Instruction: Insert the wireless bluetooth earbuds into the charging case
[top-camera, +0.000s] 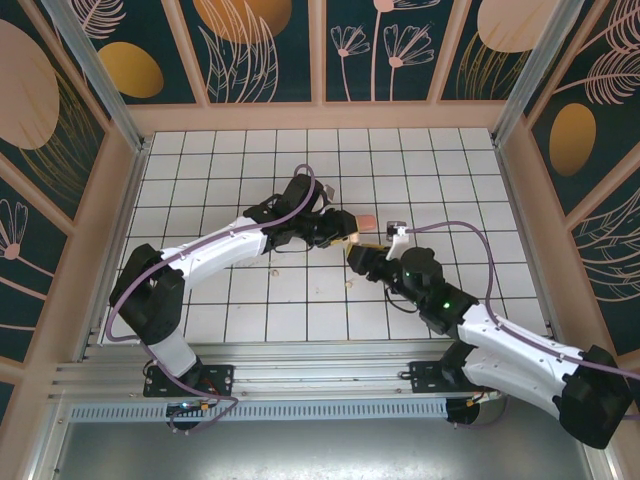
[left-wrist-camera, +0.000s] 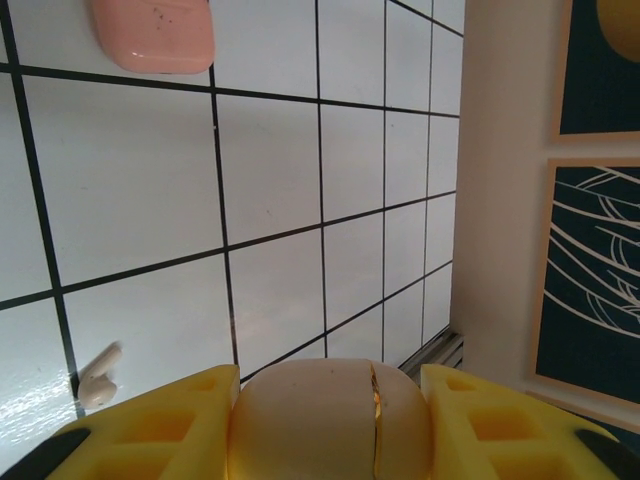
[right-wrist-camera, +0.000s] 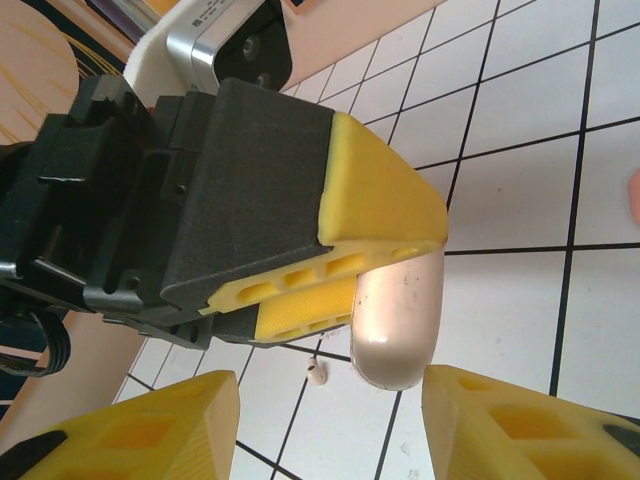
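My left gripper (left-wrist-camera: 330, 425) is shut on a cream pebble-shaped charging case (left-wrist-camera: 320, 415), held above the tiles; its lid seam shows as a thin crack. In the right wrist view the same case (right-wrist-camera: 398, 325) sticks out below the left gripper's yellow pads (right-wrist-camera: 375, 200). My right gripper (right-wrist-camera: 335, 430) stands open just under it, touching nothing. A cream earbud (right-wrist-camera: 317, 375) lies on the tiles beneath, and the left wrist view shows a cream earbud (left-wrist-camera: 98, 378) on the floor. From above, the left gripper (top-camera: 338, 232) and right gripper (top-camera: 362, 260) meet mid-table.
A salmon-pink case (left-wrist-camera: 150, 35) lies shut on the tiles beyond the left gripper, the same pink case (top-camera: 368, 222) sitting between the two arms from above. A small cream speck (top-camera: 350, 284) lies near the right gripper. Wooden walls (top-camera: 320, 115) ring the tiled floor.
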